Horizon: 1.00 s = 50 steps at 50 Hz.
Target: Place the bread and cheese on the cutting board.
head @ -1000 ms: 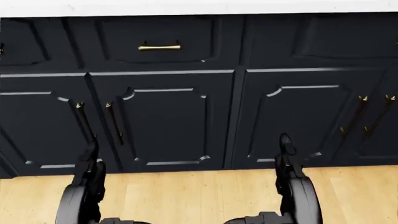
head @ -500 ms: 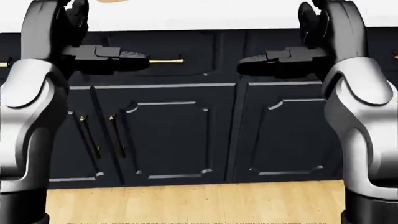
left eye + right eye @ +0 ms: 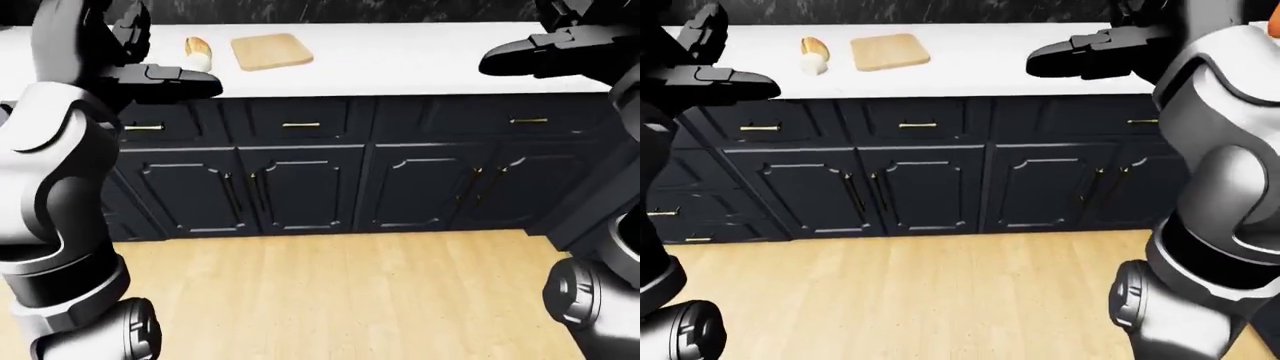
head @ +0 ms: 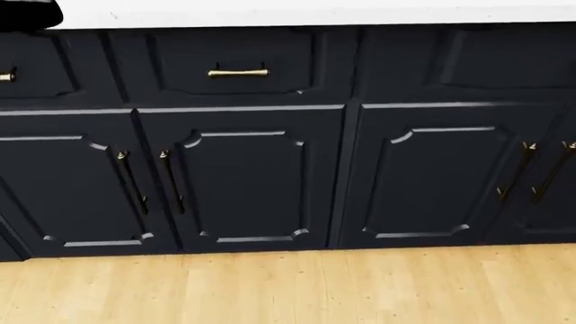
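White countertop (image 3: 400,60) carries pale square wooden cutting board (image 3: 271,52), brown bread loaf (image 3: 199,52) beside it; both hands now raised, left hand (image 3: 165,75) and right hand (image 3: 1080,56) empty, fingers extended, grasping next.

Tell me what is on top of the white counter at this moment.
On the counter, the right-eye view shows a bare cutting board and the bread lying left of it, apart. No cheese shows; the raised arms cover both ends of the counter.
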### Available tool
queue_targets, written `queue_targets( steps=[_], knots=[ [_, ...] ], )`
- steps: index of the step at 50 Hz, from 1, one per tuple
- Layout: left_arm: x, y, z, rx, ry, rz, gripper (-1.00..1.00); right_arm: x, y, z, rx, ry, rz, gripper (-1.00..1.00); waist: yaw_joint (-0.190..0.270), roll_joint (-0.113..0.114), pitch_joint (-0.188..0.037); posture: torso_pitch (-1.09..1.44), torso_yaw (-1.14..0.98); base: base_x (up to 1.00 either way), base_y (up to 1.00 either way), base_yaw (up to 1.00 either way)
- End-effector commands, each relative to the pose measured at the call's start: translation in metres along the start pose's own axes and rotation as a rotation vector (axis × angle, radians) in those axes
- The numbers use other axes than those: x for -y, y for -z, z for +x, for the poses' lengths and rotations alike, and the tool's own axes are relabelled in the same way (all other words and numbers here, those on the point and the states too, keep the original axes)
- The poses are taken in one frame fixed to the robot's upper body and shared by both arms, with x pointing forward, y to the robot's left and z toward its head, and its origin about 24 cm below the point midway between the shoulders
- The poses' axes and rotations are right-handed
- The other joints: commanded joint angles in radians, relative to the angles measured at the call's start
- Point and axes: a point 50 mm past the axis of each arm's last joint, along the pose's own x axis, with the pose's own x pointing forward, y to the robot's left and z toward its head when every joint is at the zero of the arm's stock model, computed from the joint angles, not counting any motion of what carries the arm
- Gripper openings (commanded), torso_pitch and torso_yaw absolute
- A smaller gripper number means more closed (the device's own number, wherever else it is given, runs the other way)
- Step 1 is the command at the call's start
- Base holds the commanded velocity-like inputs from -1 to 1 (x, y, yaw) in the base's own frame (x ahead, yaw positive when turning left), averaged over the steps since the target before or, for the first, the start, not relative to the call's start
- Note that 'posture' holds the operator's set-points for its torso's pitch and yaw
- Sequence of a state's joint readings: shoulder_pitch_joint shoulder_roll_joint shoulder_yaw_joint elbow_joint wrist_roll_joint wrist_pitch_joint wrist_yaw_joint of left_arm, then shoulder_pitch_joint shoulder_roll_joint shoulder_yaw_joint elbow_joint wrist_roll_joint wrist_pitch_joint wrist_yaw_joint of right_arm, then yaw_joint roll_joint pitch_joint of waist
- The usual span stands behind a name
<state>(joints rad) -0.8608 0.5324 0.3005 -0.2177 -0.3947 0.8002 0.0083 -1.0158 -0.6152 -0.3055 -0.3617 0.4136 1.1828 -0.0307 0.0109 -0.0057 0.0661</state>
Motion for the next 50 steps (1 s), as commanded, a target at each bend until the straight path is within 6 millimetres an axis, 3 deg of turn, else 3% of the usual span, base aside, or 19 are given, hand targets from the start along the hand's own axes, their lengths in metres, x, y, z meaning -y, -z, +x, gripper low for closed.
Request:
queue_targets(
  steps=[1,5,6,11,13,16,20,21,22,23,25,28,29,30,34,40,47,49,50],
  knots=[
    [-0.004,-0.015,-0.001,0.081,-0.017,0.004,1.00,0.008,-0.020,-0.005,0.099,0.038,0.014,1.00,-0.002,0.000,-0.029,0.00,0.00,0.00,0.00,0.00],
    [-0.004,-0.016,-0.001,0.077,-0.018,0.003,1.00,0.009,-0.017,-0.006,0.091,0.042,-0.011,1.00,0.000,0.001,-0.027,0.00,0.00,0.00,0.00,0.00],
    [-0.006,-0.014,-0.001,0.076,-0.022,0.002,1.00,0.008,-0.015,-0.005,0.089,0.036,0.001,1.00,-0.004,0.007,-0.049,0.00,0.00,0.00,0.11,0.00],
    [-0.008,-0.010,0.001,0.068,-0.032,0.006,1.00,0.007,-0.015,-0.005,0.100,0.028,0.040,1.00,-0.011,0.015,-0.046,0.00,0.00,0.00,0.19,0.00],
    [-0.008,-0.009,0.001,0.066,-0.030,-0.003,1.00,0.007,-0.012,-0.005,0.088,0.033,0.023,1.00,-0.012,-0.025,-0.049,0.00,0.00,0.00,0.53,0.00],
    [-0.007,-0.009,0.001,0.065,-0.026,0.000,1.00,0.008,-0.010,-0.004,0.078,0.040,0.021,1.00,-0.015,-0.028,-0.057,0.00,0.00,0.00,0.53,0.00],
    [-0.006,-0.010,-0.001,0.077,-0.005,-0.004,1.00,0.008,-0.007,-0.003,0.065,0.038,0.029,1.00,-0.025,0.023,-0.033,0.00,0.00,0.00,0.54,0.00],
    [-0.006,-0.009,0.000,0.075,-0.005,-0.005,1.00,0.008,-0.007,-0.003,0.063,0.036,0.027,1.00,-0.028,0.047,-0.036,0.00,0.00,0.00,0.53,0.00],
    [-0.006,-0.008,0.000,0.074,-0.005,-0.007,1.00,0.008,-0.006,-0.003,0.062,0.038,0.031,1.00,-0.030,0.094,-0.052,0.00,0.00,0.00,0.52,0.00],
    [-0.006,-0.008,0.000,0.076,-0.003,-0.007,1.00,0.008,-0.005,-0.003,0.059,0.037,0.032,1.00,-0.036,0.111,-0.065,0.00,0.00,0.00,0.53,0.00],
    [-0.006,-0.009,0.000,0.075,-0.004,-0.005,1.00,0.008,-0.005,-0.003,0.060,0.036,0.034,1.00,-0.027,0.079,-0.037,0.00,0.00,0.00,0.53,0.00],
    [-0.004,-0.008,-0.001,0.076,0.002,-0.003,1.00,0.009,-0.006,-0.002,0.060,0.043,0.036,1.00,-0.024,0.036,-0.043,0.00,0.00,0.00,0.53,0.00],
    [-0.003,-0.007,-0.001,0.076,0.004,-0.002,1.00,0.011,-0.005,-0.001,0.059,0.055,0.051,1.00,-0.017,0.009,-0.026,0.00,0.00,0.00,0.00,0.00],
    [-0.003,-0.006,-0.001,0.075,0.005,0.004,1.00,0.012,-0.004,-0.001,0.054,0.057,0.046,1.00,-0.016,0.027,-0.023,0.00,0.00,0.00,0.00,0.00],
    [-0.001,-0.006,-0.002,0.074,0.010,0.009,1.00,0.009,-0.005,-0.002,0.062,0.046,0.046,1.00,-0.023,0.039,-0.025,0.00,0.00,0.00,0.00,0.00],
    [-0.002,-0.005,-0.002,0.074,0.008,0.005,1.00,0.008,-0.005,-0.003,0.067,0.040,0.029,1.00,-0.014,0.031,-0.010,0.00,0.00,0.00,0.00,0.00],
    [-0.001,0.000,-0.001,0.066,0.009,0.007,1.00,0.007,-0.003,-0.003,0.064,0.035,0.018,1.00,0.002,-0.004,-0.008,0.00,0.00,0.00,0.00,0.00],
    [-0.001,0.000,-0.001,0.068,0.009,0.009,1.00,0.007,-0.003,-0.003,0.066,0.031,0.012,1.00,0.006,-0.027,-0.038,0.00,0.00,0.04,0.00,0.00],
    [-0.002,-0.001,-0.001,0.068,0.008,0.009,1.00,0.007,-0.001,-0.003,0.062,0.030,0.010,1.00,0.002,-0.051,-0.036,0.00,0.00,0.07,0.00,0.00]
  ],
)
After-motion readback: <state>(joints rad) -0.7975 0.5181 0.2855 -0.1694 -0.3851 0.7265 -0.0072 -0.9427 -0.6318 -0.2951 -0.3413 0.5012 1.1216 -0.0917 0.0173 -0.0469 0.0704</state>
